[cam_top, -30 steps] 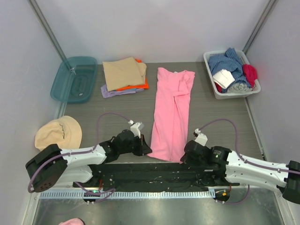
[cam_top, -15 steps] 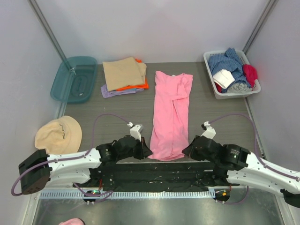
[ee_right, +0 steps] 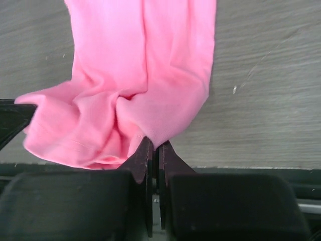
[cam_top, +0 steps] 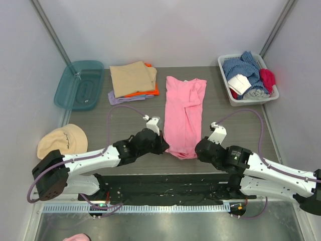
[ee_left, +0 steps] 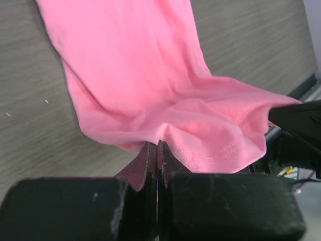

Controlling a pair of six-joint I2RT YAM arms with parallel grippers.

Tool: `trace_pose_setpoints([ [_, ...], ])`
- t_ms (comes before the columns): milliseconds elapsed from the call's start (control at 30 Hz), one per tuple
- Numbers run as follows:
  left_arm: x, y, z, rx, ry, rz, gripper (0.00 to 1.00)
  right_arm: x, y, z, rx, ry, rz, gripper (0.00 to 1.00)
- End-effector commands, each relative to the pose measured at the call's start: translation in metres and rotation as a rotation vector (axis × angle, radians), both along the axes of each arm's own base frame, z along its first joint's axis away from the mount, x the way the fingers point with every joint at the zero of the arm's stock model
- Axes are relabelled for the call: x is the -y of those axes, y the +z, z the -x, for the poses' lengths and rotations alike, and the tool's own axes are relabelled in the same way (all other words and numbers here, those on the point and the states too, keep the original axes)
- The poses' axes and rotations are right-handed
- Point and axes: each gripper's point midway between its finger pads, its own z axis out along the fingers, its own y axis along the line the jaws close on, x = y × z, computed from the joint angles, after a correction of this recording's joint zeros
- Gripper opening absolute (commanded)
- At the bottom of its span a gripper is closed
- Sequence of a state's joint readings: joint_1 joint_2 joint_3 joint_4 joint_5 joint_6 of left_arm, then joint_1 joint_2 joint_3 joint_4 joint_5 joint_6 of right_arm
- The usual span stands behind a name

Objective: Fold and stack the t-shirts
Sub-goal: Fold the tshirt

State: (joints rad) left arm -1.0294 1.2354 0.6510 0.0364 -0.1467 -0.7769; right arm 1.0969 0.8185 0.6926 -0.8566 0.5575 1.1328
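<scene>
Pink shirt (cam_top: 184, 113): lies lengthwise on the middle of the counter (cam_top: 235, 125), folded narrow, with its collar end far and its hem near.
Hem: bunched into soft folds and sagging between the two claws at the shirt's near end.
Left claw (ee_left: 157, 146): clenched on the near left corner of the hem. The fingers are pressed together, with pink cloth pinched in the seam between them.
Right claw (ee_right: 153, 144): clenched on the near right corner of the hem, with the cloth edge caught between tight fingers.
Arms: both reach in low from the near edge, one on each side of the shirt.
Stack: far left of the pink shirt and apart from it. The tan shirt (cam_top: 133, 78) is on top, the orange shirt (cam_top: 148, 92) is beneath it, and the lilac shirt (cam_top: 120, 99) shows at the near left edge.
Bin (cam_top: 79, 85): teal, at the far left, just beside the stack.
Basket (cam_top: 235, 103): white, at the far right, holding blue, white and red clothes (cam_top: 246, 68).
Cap (cam_top: 62, 142): tan, near left, beside the left arm.
</scene>
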Motion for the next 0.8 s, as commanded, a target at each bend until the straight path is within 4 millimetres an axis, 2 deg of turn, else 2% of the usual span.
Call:
trace_pose_setpoints([
  [0, 0.005, 0.024, -0.034, 0.08, 0.026, 0.029, 0.0, 0.012, 0.022, -0.037, 0.136, -0.101, 0.049, 0.01],
  [167, 0.011, 0.031, -0.061, 0.091, 0.027, 0.042, 0.0, 0.01, 0.011, -0.065, 0.109, -0.054, 0.093, 0.01],
  [200, 0.013, 0.027, -0.065, 0.085, 0.024, 0.032, 0.0, 0.007, 0.015, -0.074, 0.126, -0.053, 0.075, 0.01],
  [267, 0.017, 0.033, -0.076, 0.1, 0.016, 0.036, 0.0, 0.009, 0.015, -0.086, 0.126, -0.032, 0.102, 0.01],
  [300, 0.018, 0.029, -0.08, 0.094, 0.012, 0.025, 0.0, 0.007, 0.018, -0.094, 0.139, -0.025, 0.099, 0.01],
  [333, 0.022, 0.036, -0.085, 0.102, 0.006, 0.038, 0.0, 0.007, 0.021, -0.1, 0.136, -0.026, 0.085, 0.01],
  [400, 0.021, 0.034, -0.096, 0.104, 0.012, 0.028, 0.0, 0.004, 0.02, -0.11, 0.138, -0.005, 0.098, 0.01],
  [433, 0.022, 0.04, -0.103, 0.117, 0.016, 0.034, 0.0, 0.003, 0.024, -0.115, 0.147, -0.002, 0.091, 0.01],
  [600, 0.023, 0.047, -0.124, 0.128, 0.003, 0.04, 0.0, 0.001, 0.021, -0.138, 0.143, 0.008, 0.101, 0.01],
  [633, 0.023, 0.042, -0.127, 0.12, 0.003, 0.033, 0.0, 0.0, 0.023, -0.142, 0.151, 0.009, 0.098, 0.01],
  [733, 0.024, 0.047, -0.139, 0.132, 0.004, 0.037, 0.0, 0.0, 0.022, -0.155, 0.152, 0.012, 0.104, 0.01],
  [767, 0.022, 0.041, -0.144, 0.124, 0.008, 0.028, 0.0, 0.0, 0.021, -0.159, 0.151, 0.011, 0.107, 0.01],
])
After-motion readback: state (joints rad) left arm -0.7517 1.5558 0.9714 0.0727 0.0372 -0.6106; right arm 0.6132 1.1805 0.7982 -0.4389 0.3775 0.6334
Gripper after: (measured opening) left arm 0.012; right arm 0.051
